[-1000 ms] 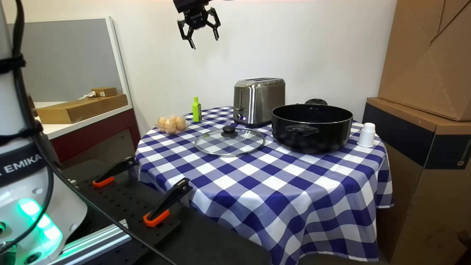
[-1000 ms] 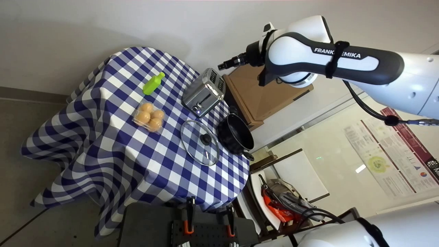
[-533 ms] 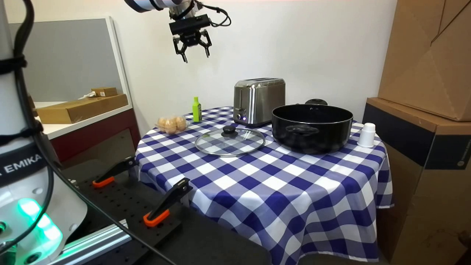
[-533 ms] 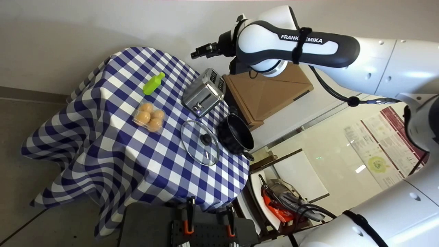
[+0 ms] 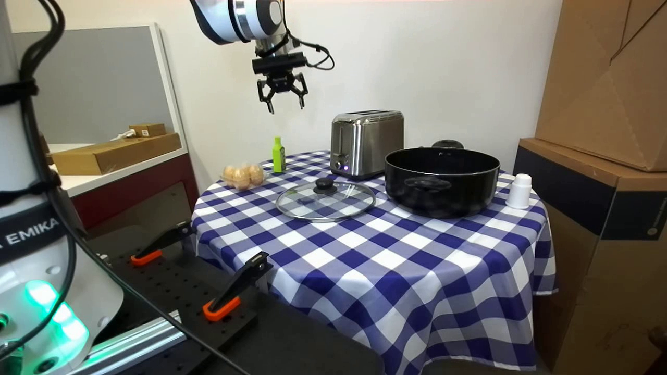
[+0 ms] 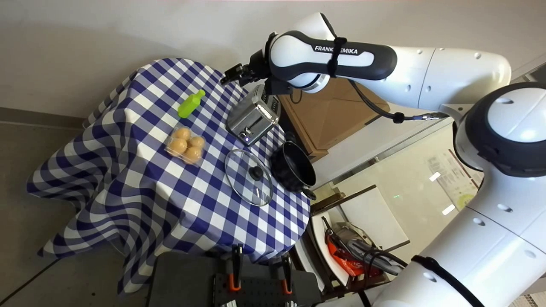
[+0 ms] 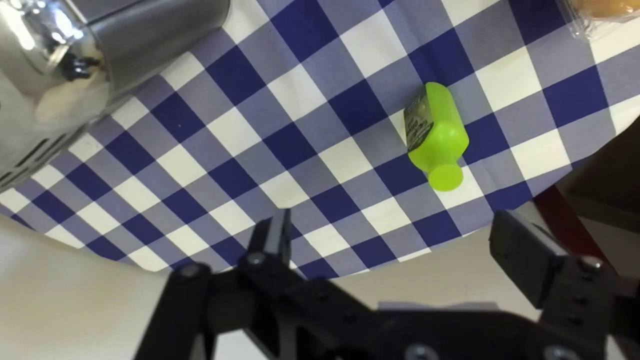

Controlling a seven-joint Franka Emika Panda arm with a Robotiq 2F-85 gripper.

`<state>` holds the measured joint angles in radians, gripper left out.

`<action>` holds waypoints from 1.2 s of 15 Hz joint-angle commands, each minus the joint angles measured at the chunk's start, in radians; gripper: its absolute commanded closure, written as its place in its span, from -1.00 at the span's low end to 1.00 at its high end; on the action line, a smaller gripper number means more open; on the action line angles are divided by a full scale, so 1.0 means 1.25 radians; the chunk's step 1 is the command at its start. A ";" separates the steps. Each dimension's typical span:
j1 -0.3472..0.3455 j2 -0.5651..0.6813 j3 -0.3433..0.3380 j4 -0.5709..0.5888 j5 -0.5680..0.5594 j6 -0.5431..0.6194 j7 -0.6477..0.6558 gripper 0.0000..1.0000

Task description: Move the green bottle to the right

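The green bottle point(image 5: 279, 158) stands upright on the checked tablecloth, left of the toaster in an exterior view. It also shows in an exterior view point(image 6: 190, 105) and in the wrist view point(image 7: 442, 132), where its cap points toward the bottom of the picture. My gripper point(image 5: 286, 109) is open and empty, in the air above the level of the bottle and apart from it. It is seen side-on in an exterior view point(image 6: 224, 81), to the right of the bottle. In the wrist view the open fingers point(image 7: 392, 215) sit below the bottle's cap with tablecloth and wall between them.
A steel toaster point(image 5: 367, 146) stands beside the bottle. A clear pack of round tan objects point(image 5: 243, 176) lies in front of it. A glass lid point(image 5: 325, 200), a black pot point(image 5: 443, 182) and white cups point(image 5: 519, 191) are also on the table. The wall is behind.
My gripper has come down from high up and moved closer to the bottle, staying open. The bottle and the other things on the table have not moved.
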<state>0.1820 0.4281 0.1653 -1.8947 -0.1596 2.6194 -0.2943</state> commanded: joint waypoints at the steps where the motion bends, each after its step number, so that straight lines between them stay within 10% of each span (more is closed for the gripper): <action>1: 0.005 0.078 0.015 0.090 0.020 -0.056 0.020 -1.00; 18: 0.070 0.261 -0.011 0.275 0.019 -0.156 0.165 -1.00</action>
<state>0.2359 0.7095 0.1797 -1.6224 -0.1350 2.4610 -0.1459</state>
